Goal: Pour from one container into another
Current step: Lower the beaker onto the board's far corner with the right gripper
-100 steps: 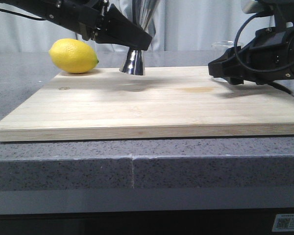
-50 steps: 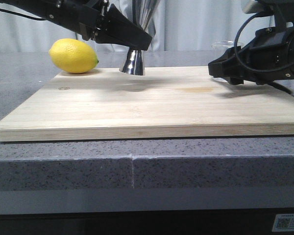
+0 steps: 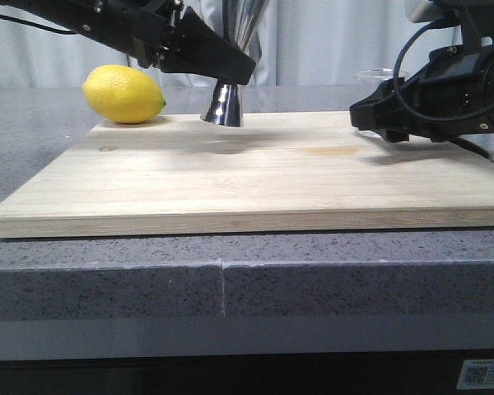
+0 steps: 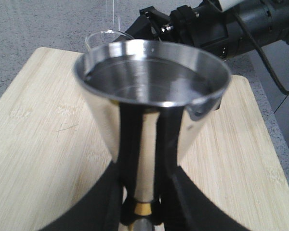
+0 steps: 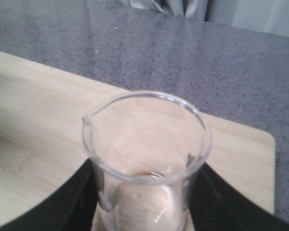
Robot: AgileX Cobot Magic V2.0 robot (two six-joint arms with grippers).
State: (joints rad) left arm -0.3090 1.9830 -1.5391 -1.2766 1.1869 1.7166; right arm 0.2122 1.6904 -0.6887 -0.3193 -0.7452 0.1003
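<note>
The left claw (image 4: pixel 140 202) is closed on the jigger (image 4: pixel 151 103) at its narrow waist, holding it just clear of the cutting board (image 3: pixel 255 177), its upper cup upright. The right claw (image 5: pixel 144 192) is closed around the beaker (image 5: pixel 147 154), which rests low over the board's right end, well apart from the jigger. Judged step: both vessels gripped, pour over. The next move calls for opening the right claw to let go of the beaker. No legible writing on either vessel. A lemon (image 3: pixel 123 94) lies on the board's far left corner.
</note>
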